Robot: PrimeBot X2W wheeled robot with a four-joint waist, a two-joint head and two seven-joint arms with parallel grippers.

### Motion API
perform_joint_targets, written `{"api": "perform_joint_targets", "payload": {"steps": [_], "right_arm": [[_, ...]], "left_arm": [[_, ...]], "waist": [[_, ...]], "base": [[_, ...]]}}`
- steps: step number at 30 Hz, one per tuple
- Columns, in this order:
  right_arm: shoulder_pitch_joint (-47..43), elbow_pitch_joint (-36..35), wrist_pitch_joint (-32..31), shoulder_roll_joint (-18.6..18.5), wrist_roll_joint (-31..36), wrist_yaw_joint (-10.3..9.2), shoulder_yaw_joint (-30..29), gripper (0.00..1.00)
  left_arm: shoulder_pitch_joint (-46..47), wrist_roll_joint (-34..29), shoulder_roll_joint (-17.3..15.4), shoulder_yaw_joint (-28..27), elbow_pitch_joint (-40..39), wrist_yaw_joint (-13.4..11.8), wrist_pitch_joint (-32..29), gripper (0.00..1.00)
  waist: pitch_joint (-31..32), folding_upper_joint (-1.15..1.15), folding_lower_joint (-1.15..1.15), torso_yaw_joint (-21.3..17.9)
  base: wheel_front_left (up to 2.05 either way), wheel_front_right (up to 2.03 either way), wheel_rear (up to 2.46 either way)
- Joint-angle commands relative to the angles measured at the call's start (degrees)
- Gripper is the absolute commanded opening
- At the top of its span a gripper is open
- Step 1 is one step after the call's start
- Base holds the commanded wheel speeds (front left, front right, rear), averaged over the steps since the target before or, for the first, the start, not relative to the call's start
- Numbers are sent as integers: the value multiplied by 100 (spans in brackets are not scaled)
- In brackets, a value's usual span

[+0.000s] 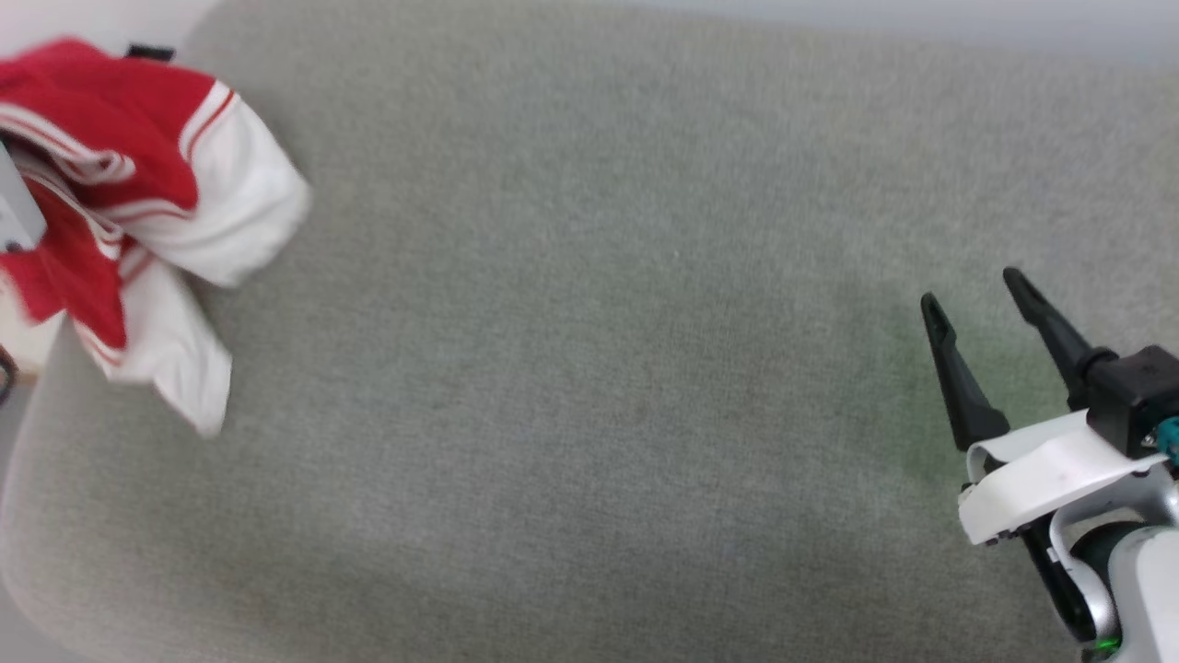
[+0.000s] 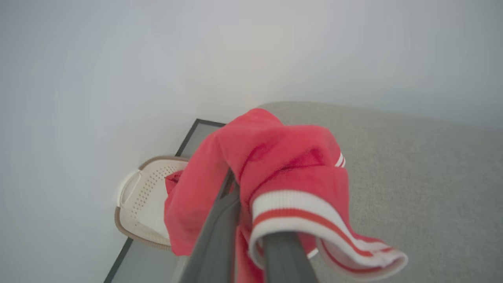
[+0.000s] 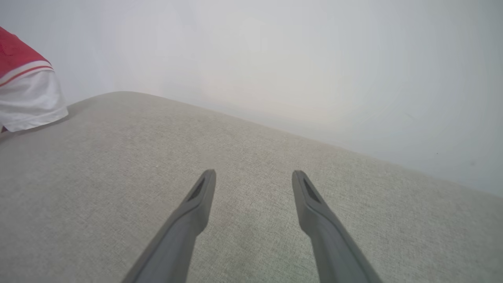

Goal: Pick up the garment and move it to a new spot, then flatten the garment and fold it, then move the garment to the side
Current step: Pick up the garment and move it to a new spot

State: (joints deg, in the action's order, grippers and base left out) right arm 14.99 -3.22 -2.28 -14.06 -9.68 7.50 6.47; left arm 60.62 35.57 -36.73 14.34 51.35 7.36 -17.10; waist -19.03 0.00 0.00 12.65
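At the far left edge of the grey fabric-covered surface [image 1: 589, 368], the garment [image 1: 138, 138] hangs bunched, its red body uppermost and its white sleeves drooping. My left pincer [image 2: 245, 220] is clamped on it. In the left wrist view the two fingers run close together into the red folds, and a striped cuff drapes over one of them. Below, beside the surface, sits a pale perforated basket [image 2: 145, 188]. A bit of red shows inside it, possibly a separate cloth, though I can't be sure. My right pincer [image 1: 972, 290] hovers over the surface's right side, fingers spread wide with nothing between them, well apart from the garment.
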Motion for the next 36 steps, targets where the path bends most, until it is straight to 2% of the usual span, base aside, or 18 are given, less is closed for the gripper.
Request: {"api": "perform_joint_targets", "payload": {"steps": [1,6,13,20,28,36], "right_arm": [[-79,65,65,44,-47,-1,1,100],[-190,271,231,190,-45,-1,37,100],[-271,505,418,374,-56,-1,-15,100],[-319,668,547,452,18,-2,-222,100],[-305,830,676,452,137,-1,-660,100],[-211,1081,814,440,268,-2,-1101,100]], "left_arm": [[55,-35,-76,24,-106,14,75,0],[216,-139,-177,191,-640,12,44,0],[113,-125,-250,333,-1653,-154,-588,0],[-279,52,-403,293,-2971,-593,-1392,0],[-747,276,-544,222,-4482,-1134,-2177,0],[-921,304,-409,327,-5513,-1631,-2725,0]], "waist": [[399,0,0,46],[788,0,0,46],[1200,0,0,-91],[1383,0,0,-389],[1385,0,0,-921],[1272,0,0,-1560]], "base": [[0,0,0],[0,0,0],[0,0,0],[0,0,0],[0,0,0],[0,0,0]]}}
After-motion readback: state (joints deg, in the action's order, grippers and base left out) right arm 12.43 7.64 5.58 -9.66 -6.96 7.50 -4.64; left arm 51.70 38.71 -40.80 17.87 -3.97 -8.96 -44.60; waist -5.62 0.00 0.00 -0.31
